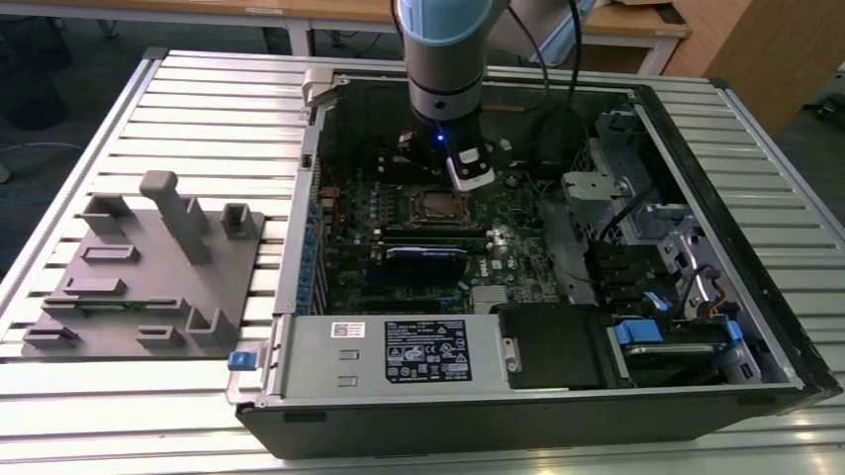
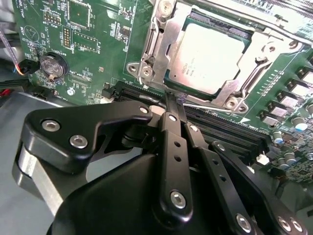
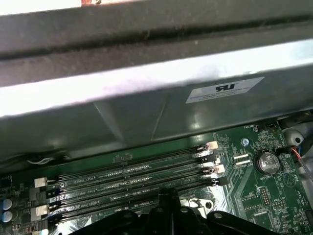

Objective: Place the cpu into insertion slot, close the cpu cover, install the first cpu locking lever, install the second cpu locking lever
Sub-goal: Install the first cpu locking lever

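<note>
Far to the exterior view's left of the insertion slot (image 1: pixel 436 207), a grey moulded plastic fixture (image 1: pixel 145 267) with upright pegs sits on the ribbed metal table (image 1: pixel 79 416). The slot itself is set in the green board inside the open black computer case (image 1: pixel 528 440). The cpu (image 2: pixel 208 58), flat, square and dull silver, is seated in it. The shiny stamped cpu cover (image 2: pixel 165 44) lies flat around it. The black gripper (image 2: pixel 169 99) is clenched at the slot's edge, its tips seemingly touching a thin wire locking lever (image 2: pixel 208 105).

cpu (image 2: pixel 210 58) in insertion slot (image 2: pixel 145 70) w/ cover (image 2: pixel 168 41) atop
</note>
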Robot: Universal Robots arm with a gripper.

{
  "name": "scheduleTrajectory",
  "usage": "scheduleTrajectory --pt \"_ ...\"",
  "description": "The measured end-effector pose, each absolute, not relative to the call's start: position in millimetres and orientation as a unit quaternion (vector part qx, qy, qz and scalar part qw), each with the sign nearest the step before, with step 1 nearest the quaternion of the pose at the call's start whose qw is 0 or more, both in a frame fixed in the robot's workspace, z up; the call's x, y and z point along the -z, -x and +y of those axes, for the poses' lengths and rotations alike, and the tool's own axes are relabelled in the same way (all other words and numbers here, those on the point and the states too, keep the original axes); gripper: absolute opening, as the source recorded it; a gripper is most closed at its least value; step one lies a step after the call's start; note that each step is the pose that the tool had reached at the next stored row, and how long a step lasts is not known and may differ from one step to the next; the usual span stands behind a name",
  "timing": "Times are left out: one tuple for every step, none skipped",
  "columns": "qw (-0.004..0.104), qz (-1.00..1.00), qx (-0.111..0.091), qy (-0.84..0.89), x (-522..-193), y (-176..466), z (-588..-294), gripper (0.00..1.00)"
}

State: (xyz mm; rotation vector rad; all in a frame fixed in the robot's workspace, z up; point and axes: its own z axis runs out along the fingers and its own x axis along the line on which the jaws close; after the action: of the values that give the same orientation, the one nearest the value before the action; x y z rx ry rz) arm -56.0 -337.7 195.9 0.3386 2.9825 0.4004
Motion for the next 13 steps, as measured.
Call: scheduleTrajectory --pt "0.057 0.983 -0.132 -0.112 -196.0 56.4 -337.3 0.10" --pt "0.057 0.983 -0.132 -0.113 -196.1 56.8 -336.7 0.10" --pt "0.057 0.983 -0.132 -0.113 -196.3 57.1 -336.3 0.10" --pt "0.057 0.983 -0.132 -0.114 -196.6 57.1 -336.1 0.10" --pt "0.058 0.983 -0.132 -0.114 -196.9 57.1 -336.0 0.10" --pt "0.058 0.983 -0.132 -0.115 -197.1 57.2 -335.8 0.10" --pt "0.058 0.983 -0.132 -0.116 -197.2 57.4 -335.5 0.10" --pt "0.058 0.983 -0.132 -0.117 -197.2 57.6 -335.0 0.10" --pt "0.058 0.983 -0.132 -0.118 -197.2 57.9 -334.4 0.10" --pt "0.059 0.982 -0.132 -0.119 -197.2 58.2 -333.8 0.10" --pt "0.059 0.982 -0.132 -0.120 -197.2 58.4 -333.1 0.10" --pt "0.059 0.982 -0.131 -0.122 -197.2 58.6 -332.5 0.10" --pt "0.060 0.982 -0.131 -0.125 -197.2 58.8 -332.0 0.10"
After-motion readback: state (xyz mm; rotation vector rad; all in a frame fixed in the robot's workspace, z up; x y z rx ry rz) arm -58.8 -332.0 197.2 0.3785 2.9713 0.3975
